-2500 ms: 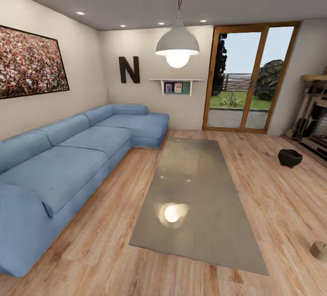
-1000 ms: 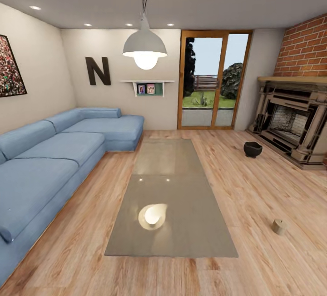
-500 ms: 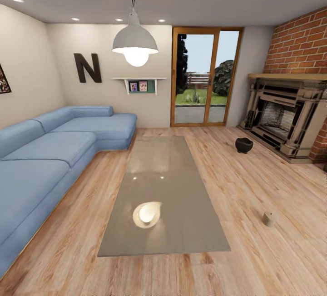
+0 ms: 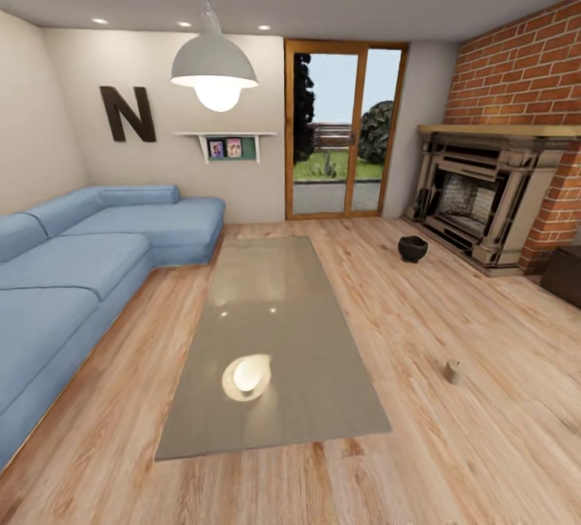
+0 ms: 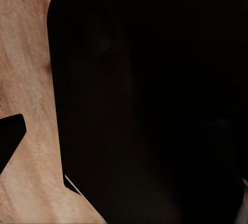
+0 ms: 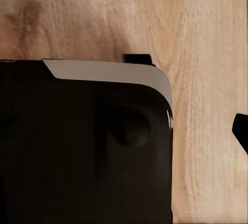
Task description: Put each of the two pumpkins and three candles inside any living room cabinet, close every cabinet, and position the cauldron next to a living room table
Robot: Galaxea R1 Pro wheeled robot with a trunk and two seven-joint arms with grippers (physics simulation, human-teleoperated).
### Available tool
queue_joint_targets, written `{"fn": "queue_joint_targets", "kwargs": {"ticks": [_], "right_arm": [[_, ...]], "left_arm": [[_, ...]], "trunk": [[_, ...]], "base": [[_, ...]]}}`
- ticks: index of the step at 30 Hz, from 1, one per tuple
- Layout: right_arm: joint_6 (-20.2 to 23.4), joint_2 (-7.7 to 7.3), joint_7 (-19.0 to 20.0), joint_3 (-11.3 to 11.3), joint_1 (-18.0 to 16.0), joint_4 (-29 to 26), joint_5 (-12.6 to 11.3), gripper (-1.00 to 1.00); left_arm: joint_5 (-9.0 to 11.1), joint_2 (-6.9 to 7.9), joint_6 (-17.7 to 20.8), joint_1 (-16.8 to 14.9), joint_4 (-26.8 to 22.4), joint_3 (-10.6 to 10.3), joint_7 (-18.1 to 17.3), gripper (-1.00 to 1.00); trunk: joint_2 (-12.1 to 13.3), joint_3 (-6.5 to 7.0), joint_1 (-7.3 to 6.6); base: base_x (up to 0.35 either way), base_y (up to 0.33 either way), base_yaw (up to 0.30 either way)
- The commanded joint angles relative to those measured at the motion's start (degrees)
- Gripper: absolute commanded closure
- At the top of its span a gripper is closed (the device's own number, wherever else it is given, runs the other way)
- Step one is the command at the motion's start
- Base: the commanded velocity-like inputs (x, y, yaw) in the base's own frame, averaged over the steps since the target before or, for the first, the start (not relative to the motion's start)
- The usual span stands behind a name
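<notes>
Cauldron (image 4: 412, 248) on wood floor, right of centre frame, before fireplace (image 4: 476, 202).
Table (image 4: 270, 339) centre; 1 candle (image 4: 454, 372) lower right. Gripper states cannot be determined.

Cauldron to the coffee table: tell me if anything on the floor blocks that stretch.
Nothing visible does. The cauldron sits on bare wood floor in front of the fireplace, apart from the table. The small candle lies nearer the camera, off that line.
</notes>
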Motion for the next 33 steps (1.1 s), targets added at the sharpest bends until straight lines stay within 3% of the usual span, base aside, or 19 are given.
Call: {"fn": "queue_joint_targets", "kwargs": {"ticks": [1, 9, 33], "right_arm": [[0.0, 0.0, 0.0, 0.0, 0.0, 0.0, 0.0, -1.0], [0.0, 0.1, 0.1, 0.6, 0.0, 0.1, 0.4, -1.0], [0.0, 0.09, 0.1, 0.5, 0.0, 0.1, 0.3, -1.0]], "left_arm": [[0.0, 0.0, 0.0, 0.0, 0.0, 0.0, 0.0, -1.0], [0.0, 0.0, 0.0, 0.0, 0.0, 0.0, 0.0, -1.0], [0.0, 0.0, 0.0, 0.0, 0.0, 0.0, 0.0, -1.0]], "trunk": [[0.0, -0.04, 0.0], [0.0, -0.24, 0.0], [0.0, -0.24, 0.0]], "base": [[0.0, 0.0, -0.256], [0.0, 0.0, -0.169], [0.0, 0.0, -0.28]]}}
